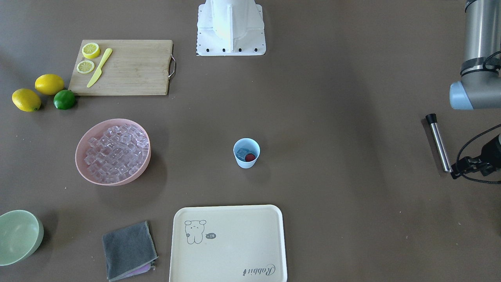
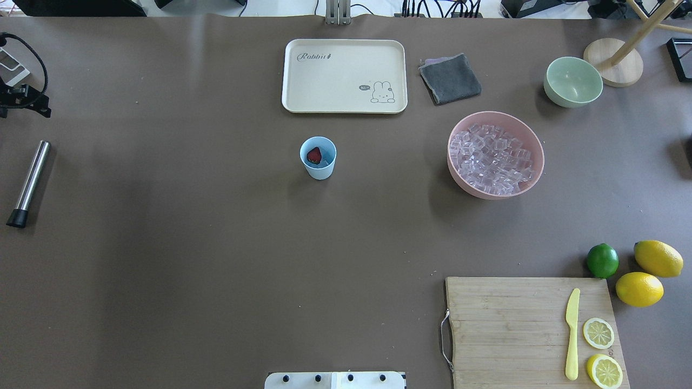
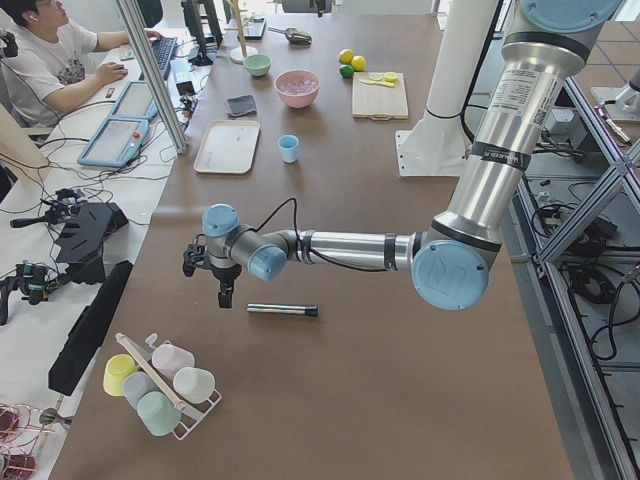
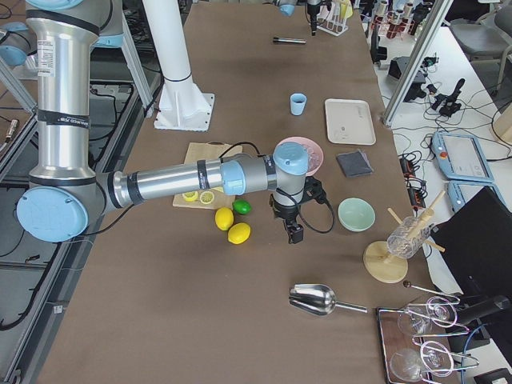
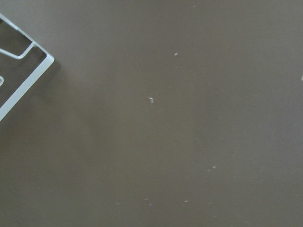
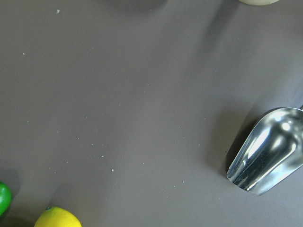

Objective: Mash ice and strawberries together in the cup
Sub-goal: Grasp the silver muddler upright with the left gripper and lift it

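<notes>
Surface: brown table (image 2: 162,270), open workshop around it, an operator at a desk off the far edge.
Cup (image 2: 319,170): upright near table centre, standing free, nothing bracing it.
Strawberry (image 2: 314,156): 1 berry, inside the cup.
Ice (image 1: 242,152): a few clear cubes in the cup beside the berry; the bulk sits in the pink bowl (image 2: 450,154), well apart.
Muddler (image 2: 30,181): steel rod with black tip, lying flat far out on my left.
Left gripper (image 3: 224,293): hovers just beside the rod's bare steel end, holding nothing; cannot tell how wide the jaws stand.
Right gripper (image 4: 294,232): near the lemons, far from the cup, carrying nothing I can see; jaw state not readable.
Risk 1: the round rod could roll away from an off-centre pinch.
Risk 2: pressing into the light, unheld cup could tip or skid it.
Risk 3: hard cubes could pop out under the tip.
</notes>
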`<state>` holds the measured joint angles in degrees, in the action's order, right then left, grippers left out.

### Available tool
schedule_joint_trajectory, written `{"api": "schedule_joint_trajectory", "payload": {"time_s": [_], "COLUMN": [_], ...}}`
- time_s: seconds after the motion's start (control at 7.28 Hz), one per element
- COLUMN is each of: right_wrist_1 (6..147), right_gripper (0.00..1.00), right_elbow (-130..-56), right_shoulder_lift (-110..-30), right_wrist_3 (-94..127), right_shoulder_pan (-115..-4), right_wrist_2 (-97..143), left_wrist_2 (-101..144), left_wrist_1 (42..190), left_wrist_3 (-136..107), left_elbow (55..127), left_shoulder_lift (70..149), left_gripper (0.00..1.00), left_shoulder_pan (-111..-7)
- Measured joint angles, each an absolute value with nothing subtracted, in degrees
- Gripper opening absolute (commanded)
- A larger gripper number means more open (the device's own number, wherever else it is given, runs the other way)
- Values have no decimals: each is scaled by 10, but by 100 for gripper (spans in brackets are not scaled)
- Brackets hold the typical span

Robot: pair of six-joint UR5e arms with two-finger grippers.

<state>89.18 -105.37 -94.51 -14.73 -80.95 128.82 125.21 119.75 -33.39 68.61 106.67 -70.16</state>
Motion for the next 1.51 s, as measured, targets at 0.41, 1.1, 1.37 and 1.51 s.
{"api": "schedule_joint_trajectory", "payload": {"time_s": [0.41, 1.1, 1.37, 1.51], "right_wrist_1": [858, 843, 843, 843], "right_gripper": [99, 99, 99, 99], "right_elbow": [-1051, -1049, -1047, -1047], "right_shoulder_lift": [-950, -954, -954, -953], "right_wrist_3": [-149, -145, -143, -142], "right_shoulder_pan": [-809, -809, -809, -809], "right_wrist_2": [1270, 1264, 1264, 1264], "left_wrist_2": [1253, 1254, 1254, 1254], "left_wrist_1": [1233, 1242, 1243, 1243], "left_wrist_3": [-333, -333, -332, -331], "left_elbow": [671, 674, 674, 674], "left_shoulder_lift": [1046, 1046, 1044, 1043], "left_gripper": [97, 55, 55, 54], "left_shoulder_pan": [-686, -652, -651, -651]}}
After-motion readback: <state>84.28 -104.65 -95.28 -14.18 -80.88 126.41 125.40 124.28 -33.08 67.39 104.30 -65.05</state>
